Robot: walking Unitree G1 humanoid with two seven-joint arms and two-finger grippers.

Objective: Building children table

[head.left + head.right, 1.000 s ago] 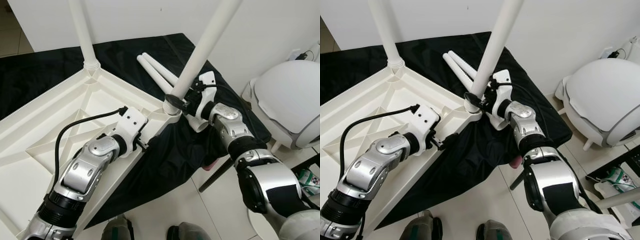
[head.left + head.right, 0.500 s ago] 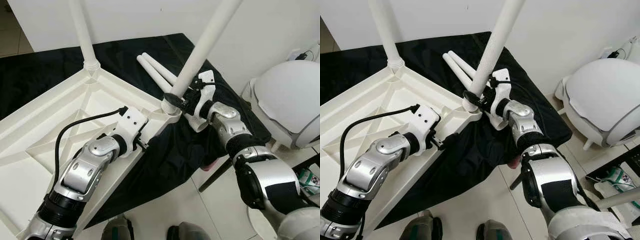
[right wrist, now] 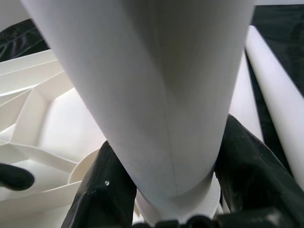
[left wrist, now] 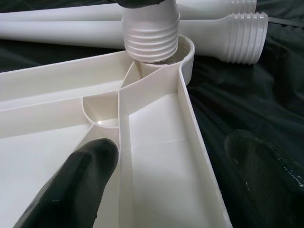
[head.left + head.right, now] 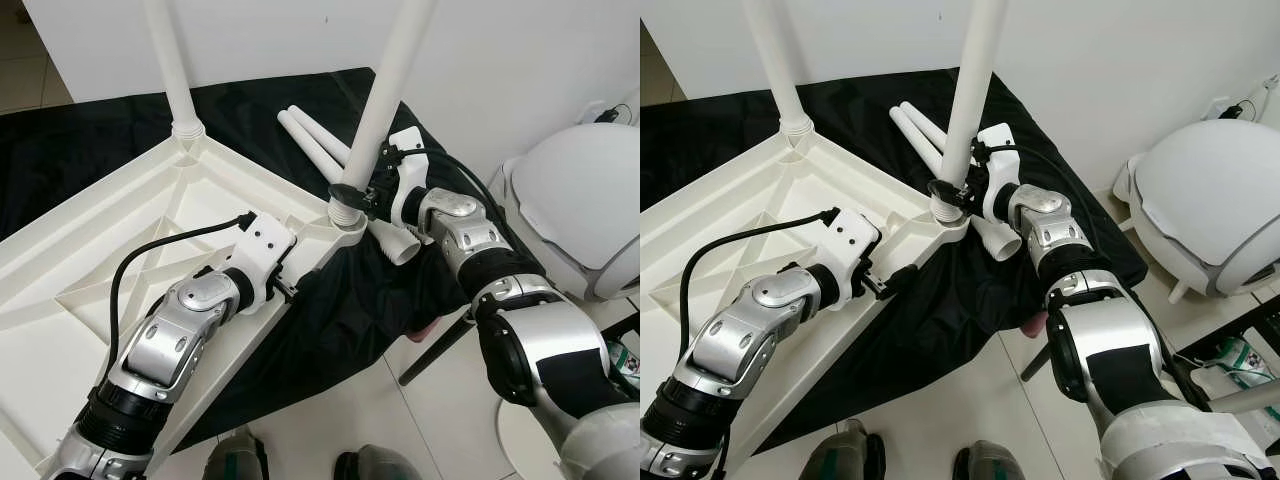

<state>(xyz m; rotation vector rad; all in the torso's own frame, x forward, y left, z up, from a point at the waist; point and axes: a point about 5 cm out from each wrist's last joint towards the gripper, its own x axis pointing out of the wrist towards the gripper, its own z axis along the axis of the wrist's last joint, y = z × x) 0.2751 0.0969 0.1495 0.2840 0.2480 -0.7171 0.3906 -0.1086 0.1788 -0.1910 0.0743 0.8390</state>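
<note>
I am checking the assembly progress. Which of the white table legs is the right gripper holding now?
The leg at the near corner of the tabletop; the right gripper clamps its base. Another leg stands at the far corner; two lie on the black cloth.

**Materials and surface finish**

The upturned tabletop (image 5: 120,250) is moulded in white plastic, its ribs smooth with a soft sheen. The leg (image 5: 385,90) held at the tabletop's near corner is made of the same white plastic, matt along the shaft and ridged with screw threads at the base. Two spare legs (image 5: 325,150) beyond that corner are finished alike. A black cloth (image 5: 350,300) spread under the tabletop is seen as thin and faintly glossy, possibly a synthetic sheet. The right gripper (image 5: 350,195) is fitted with black fingers (image 3: 102,190) that look rubbery and matt. The left gripper (image 5: 290,290) is cased in white plastic, and its arm in brushed silver metal.
</note>
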